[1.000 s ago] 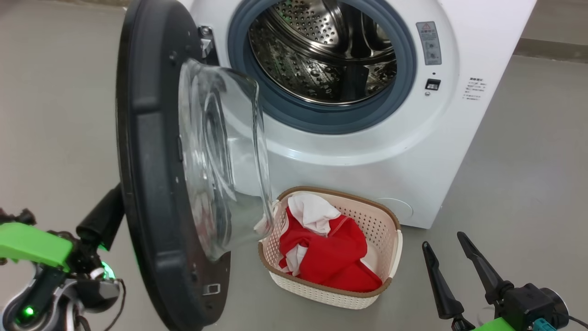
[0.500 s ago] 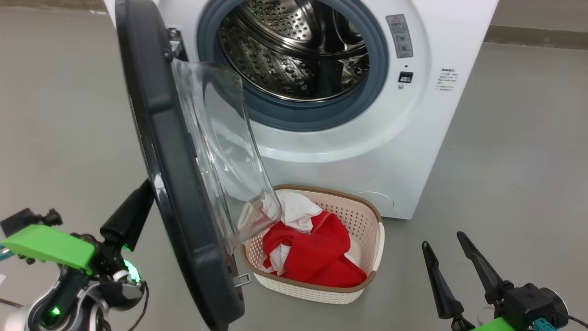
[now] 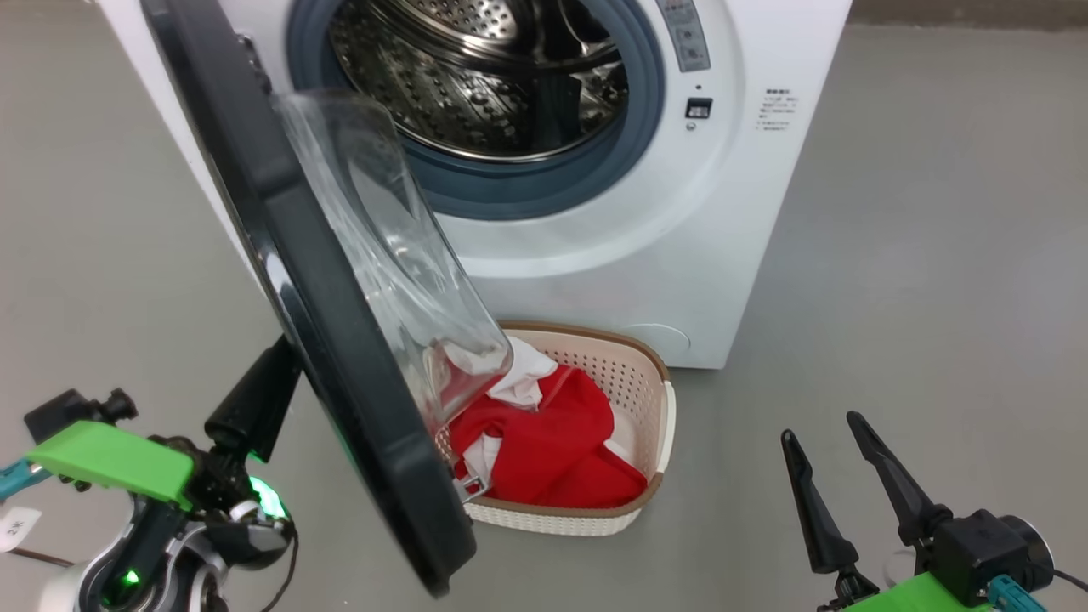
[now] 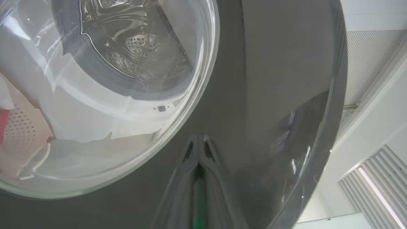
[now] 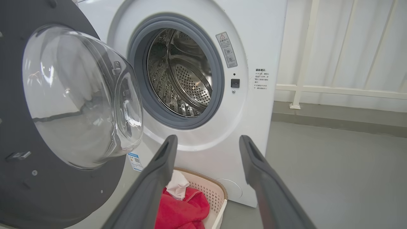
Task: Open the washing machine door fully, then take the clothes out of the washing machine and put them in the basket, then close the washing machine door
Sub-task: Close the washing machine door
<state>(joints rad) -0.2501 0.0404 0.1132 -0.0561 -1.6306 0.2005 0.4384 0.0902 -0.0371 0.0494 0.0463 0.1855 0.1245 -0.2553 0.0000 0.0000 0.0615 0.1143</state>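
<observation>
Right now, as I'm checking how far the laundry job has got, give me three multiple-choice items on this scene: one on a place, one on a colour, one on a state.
1. Where do the clothes lie?
A in the drum
B in the basket
C on the floor

2. What colour is the basket's rim?
A brown
B blue
C black

3. How does the right gripper stand?
A shut on the clothes
B open and empty
C shut on the door's edge

Answers:
1 B: the red and white fabric is piled inside it.
2 A: a brown woven-look band runs round its top.
3 B: its two dark fingers stand apart with nothing between them.
</observation>
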